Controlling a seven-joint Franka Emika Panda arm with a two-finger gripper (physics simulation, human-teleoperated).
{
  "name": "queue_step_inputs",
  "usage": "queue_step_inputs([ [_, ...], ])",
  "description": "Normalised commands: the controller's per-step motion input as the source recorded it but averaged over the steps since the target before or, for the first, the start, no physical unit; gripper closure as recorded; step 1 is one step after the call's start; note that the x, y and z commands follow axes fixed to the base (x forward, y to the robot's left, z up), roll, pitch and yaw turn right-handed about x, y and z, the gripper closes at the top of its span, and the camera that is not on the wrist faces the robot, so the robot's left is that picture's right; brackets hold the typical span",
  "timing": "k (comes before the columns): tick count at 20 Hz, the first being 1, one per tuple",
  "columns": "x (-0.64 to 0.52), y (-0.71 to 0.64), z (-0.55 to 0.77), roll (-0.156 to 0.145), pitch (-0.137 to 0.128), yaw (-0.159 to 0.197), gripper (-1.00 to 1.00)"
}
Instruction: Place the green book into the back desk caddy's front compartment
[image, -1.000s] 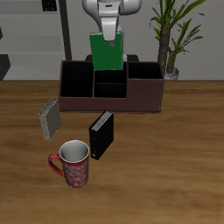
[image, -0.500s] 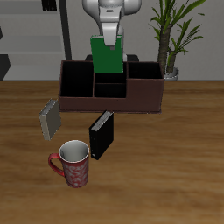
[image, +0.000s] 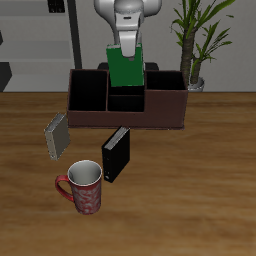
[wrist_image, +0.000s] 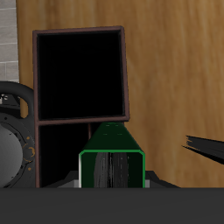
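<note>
The green book (image: 126, 67) hangs upright in my gripper (image: 128, 42), which is shut on its top edge. It hovers over the middle of the back desk caddy (image: 127, 98), a long reddish-brown box with black cells. The small front compartment (image: 126, 100) lies just below and in front of the book's lower edge. In the wrist view the green book (wrist_image: 112, 154) points down from my gripper (wrist_image: 111, 172) towards a black-lined cell (wrist_image: 79, 74) of the caddy; the fingertips show on either side of the book.
A black book (image: 116, 154) stands in front of the caddy, a grey book (image: 57, 136) leans beside it, and a red mug (image: 83, 186) sits nearer the table's front edge. A potted plant (image: 197, 45) stands behind the caddy's end.
The gripper with the green book has shifted slightly sideways and a little lower over the caddy's middle. Nothing else has moved.
</note>
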Motion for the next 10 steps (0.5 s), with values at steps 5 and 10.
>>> queue_step_inputs([
  [5, -0.01, 0.08, -0.1, 0.026, 0.031, -0.019, 1.0],
  [10, -0.09, 0.02, -0.12, 0.007, 0.026, 0.015, 1.0],
])
